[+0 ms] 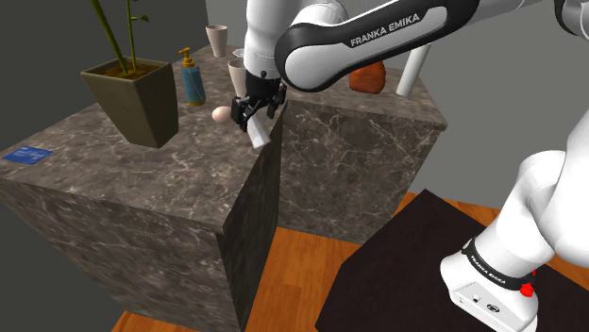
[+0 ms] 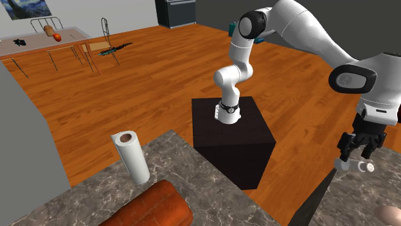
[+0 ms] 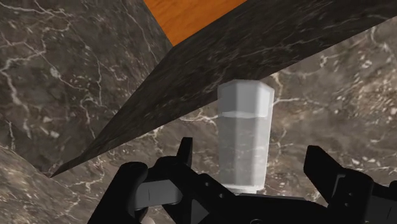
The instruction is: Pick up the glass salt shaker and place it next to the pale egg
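The pincer [image 1: 253,113] is released, its fingers [image 3: 326,173] standing apart on either side of the salt shaker [image 1: 259,135] without touching it. The shaker leans tilted at the table [image 1: 142,179] edge, near the egg [image 1: 221,114]. Whether it rests on the table is hard to tell. The second exterior view's lower right corner cuts off the egg.

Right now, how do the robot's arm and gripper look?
The arm is white with rounded links, dark joints and a black band reading FRANKA EMIKA. The gripper is all black, with two fingers. The base carries a small red mark.
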`<state>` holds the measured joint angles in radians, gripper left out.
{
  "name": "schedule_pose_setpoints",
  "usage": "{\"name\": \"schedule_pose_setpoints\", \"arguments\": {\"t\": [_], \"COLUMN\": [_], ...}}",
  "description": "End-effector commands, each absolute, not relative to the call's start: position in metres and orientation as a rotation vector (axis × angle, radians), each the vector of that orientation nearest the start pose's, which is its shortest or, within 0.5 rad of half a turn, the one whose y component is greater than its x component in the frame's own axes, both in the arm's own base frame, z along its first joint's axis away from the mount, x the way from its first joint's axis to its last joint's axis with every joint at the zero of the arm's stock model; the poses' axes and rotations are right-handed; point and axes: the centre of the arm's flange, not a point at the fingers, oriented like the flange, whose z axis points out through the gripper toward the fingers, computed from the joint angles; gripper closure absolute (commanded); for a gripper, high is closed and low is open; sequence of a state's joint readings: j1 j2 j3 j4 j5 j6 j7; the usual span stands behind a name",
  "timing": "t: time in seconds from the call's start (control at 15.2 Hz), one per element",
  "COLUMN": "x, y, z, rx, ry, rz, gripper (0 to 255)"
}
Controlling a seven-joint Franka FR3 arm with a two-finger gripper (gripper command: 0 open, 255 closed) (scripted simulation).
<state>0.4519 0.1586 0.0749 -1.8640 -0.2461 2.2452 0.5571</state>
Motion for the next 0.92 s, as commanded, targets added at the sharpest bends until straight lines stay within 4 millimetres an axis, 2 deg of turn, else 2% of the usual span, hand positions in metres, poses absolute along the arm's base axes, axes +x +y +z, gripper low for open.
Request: {"name": "schedule_pose_setpoints", "arguments": {"t": [0.0, 0.07, 0.33, 0.86], "x": [0.543, 0.543, 0.528, 0.528], "y": [0.305, 0.305, 0.307, 0.307], "z": [0.455, 0.455, 0.502, 0.502], "rx": [-3.157, -3.157, -3.157, -3.157], "ry": [-0.158, -0.158, -0.158, -0.158], "rz": [-0.465, -0.465, -0.465, -0.465], "gripper": [0, 0, 0, 0]}}
